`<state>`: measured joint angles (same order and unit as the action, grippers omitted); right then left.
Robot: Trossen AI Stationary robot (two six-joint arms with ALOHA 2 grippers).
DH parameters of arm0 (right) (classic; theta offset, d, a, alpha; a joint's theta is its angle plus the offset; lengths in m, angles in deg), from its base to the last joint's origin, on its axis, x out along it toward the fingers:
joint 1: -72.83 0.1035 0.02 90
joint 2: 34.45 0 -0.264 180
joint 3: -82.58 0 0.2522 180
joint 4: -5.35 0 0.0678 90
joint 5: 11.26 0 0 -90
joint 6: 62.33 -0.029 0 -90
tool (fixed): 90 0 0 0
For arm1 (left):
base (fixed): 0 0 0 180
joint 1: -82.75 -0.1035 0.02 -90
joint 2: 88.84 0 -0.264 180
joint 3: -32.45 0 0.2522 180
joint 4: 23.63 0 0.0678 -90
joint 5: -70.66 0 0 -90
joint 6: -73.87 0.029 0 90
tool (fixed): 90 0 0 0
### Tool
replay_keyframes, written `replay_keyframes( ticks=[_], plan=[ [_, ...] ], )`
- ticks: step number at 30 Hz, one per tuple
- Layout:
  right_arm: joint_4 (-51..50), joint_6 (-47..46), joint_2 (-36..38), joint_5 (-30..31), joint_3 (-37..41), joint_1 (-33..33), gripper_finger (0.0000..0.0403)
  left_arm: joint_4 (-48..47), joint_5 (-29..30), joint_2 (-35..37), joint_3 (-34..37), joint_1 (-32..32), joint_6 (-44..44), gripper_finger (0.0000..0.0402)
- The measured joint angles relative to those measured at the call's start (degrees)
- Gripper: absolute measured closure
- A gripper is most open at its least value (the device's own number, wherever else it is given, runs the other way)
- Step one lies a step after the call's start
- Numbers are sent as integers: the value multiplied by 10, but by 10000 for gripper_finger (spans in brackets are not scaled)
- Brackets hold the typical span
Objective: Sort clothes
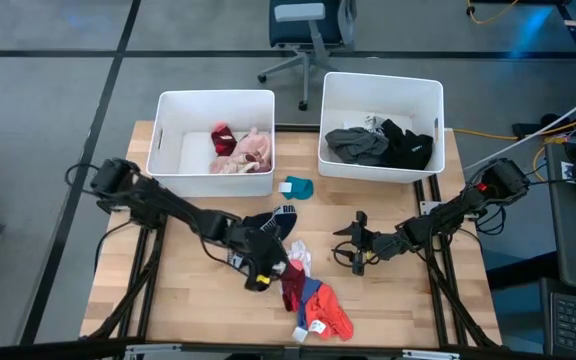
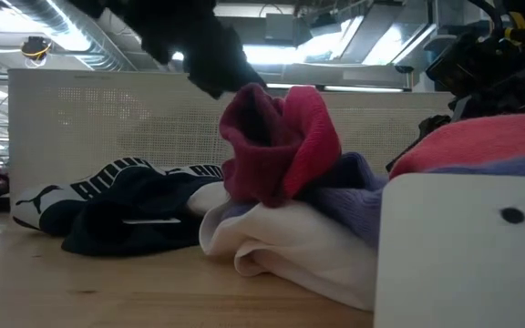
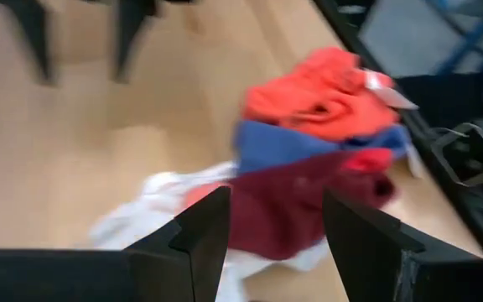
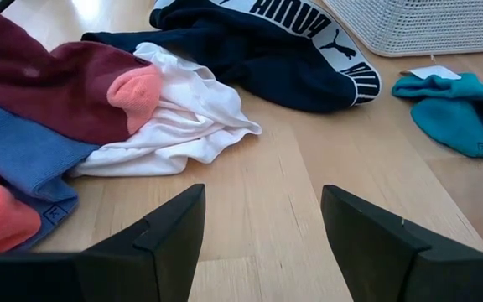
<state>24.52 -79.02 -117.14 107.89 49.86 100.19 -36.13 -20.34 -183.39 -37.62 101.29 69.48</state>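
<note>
A heap of clothes lies near the table's front edge: a maroon garment (image 1: 292, 287) (image 3: 292, 205), a blue one (image 1: 313, 296) (image 3: 279, 144), a red-orange one (image 1: 330, 320) (image 3: 321, 92) and a white one (image 1: 298, 257) (image 4: 179, 126). Beyond them lie a black garment with a white lettered band (image 1: 273, 222) (image 4: 275, 50) and a teal garment (image 1: 298, 186) (image 4: 459, 113). My left gripper (image 1: 273, 272) (image 3: 275, 235) is open just over the maroon garment, a finger on either side of it. My right gripper (image 1: 343, 245) (image 4: 262, 226) is open over bare wood, right of the heap.
Two white bins stand at the table's far edge: the left bin (image 1: 173, 130) holds red and pink clothes, the right bin (image 1: 340, 92) grey and black ones. Bare wood lies between the heap and the right arm. An office chair (image 1: 308, 30) stands beyond the table.
</note>
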Motion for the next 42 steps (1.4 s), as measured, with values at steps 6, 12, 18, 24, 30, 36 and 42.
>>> replay_keyframes(
  ticks=[6,12,18,24,30,36,42],
  plan=[
    [0,0,0,0,0,0,165,63,-60,-53,0,5,-3,224],
    [0,-11,0,-8,0,0,165,104,-79,-87,0,18,-2,224],
    [0,-11,0,-13,0,0,165,119,-78,-103,0,26,-12,224],
    [0,-5,0,1,0,0,165,120,-34,-103,0,22,3,224],
    [-1,-8,0,-2,0,0,165,107,-37,-103,0,22,1,224],
    [-1,-9,0,-2,0,0,165,103,-46,-103,0,22,-8,224],
    [-1,-10,0,-2,0,0,165,108,-46,-116,0,25,-12,228]
  ],
)
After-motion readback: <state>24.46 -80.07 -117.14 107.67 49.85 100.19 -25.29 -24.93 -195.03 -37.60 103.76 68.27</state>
